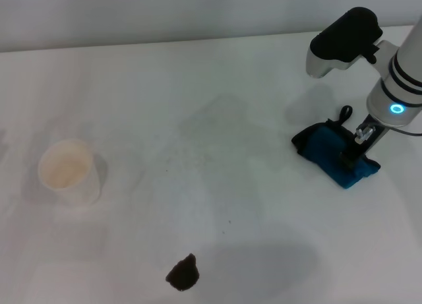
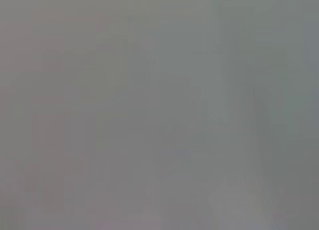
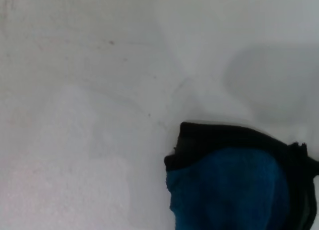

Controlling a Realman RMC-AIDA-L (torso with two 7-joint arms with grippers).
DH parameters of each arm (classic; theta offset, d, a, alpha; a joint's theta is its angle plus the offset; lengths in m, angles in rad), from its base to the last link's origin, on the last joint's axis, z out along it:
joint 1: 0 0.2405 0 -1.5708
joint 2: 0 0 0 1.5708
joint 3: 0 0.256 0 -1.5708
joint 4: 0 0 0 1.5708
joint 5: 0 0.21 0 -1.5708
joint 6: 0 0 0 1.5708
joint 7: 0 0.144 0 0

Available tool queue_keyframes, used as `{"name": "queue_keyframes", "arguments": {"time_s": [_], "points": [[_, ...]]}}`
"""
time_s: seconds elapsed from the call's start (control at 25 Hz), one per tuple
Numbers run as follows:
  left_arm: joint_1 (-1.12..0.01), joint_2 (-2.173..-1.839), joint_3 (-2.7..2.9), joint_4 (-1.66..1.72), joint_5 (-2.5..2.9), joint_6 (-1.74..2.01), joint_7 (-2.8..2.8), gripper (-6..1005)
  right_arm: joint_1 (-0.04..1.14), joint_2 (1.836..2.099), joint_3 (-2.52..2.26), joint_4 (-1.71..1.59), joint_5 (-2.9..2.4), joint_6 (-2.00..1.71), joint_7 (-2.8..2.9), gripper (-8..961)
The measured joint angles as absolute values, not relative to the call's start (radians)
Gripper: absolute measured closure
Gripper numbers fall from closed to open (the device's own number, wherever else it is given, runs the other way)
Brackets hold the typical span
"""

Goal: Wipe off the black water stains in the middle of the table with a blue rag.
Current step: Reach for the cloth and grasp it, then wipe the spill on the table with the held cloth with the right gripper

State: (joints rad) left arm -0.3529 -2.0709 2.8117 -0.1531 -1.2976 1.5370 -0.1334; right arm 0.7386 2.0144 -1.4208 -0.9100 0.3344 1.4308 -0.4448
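At right of the head frame, right gripper (image 1: 351,153) sits on the blue rag (image 1: 328,149), grip unclear; black water stain (image 1: 183,274) lies at the bottom, near the middle of the table (image 1: 217,93).

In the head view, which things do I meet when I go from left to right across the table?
White cup → black water stains → blue rag → right gripper, down on the rag at the table's right side.
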Motion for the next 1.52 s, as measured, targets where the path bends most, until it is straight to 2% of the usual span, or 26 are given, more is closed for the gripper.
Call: {"name": "queue_keyframes", "arguments": {"time_s": [0.2, 0.44, 0.84, 1.52], "points": [[-0.353, -2.071, 2.812, -0.153, -1.300, 1.537, -0.133, 123, 0.740, 2.014, -1.420, -0.906, 0.334, 1.433, -0.445, 808], [-0.353, -2.072, 2.812, -0.153, -1.303, 1.537, -0.133, 123, 0.736, 2.018, -1.426, -0.906, 0.333, 1.437, -0.445, 847], [-0.353, -2.071, 2.812, -0.155, -1.303, 1.537, -0.133, 122, 0.709, 2.024, -1.500, -1.022, 0.434, 1.473, -0.437, 847], [-0.376, -2.071, 2.812, -0.150, -1.295, 1.536, -0.133, 122, 0.636, 2.025, -1.897, -1.317, 0.590, 1.492, -0.202, 848]]}}
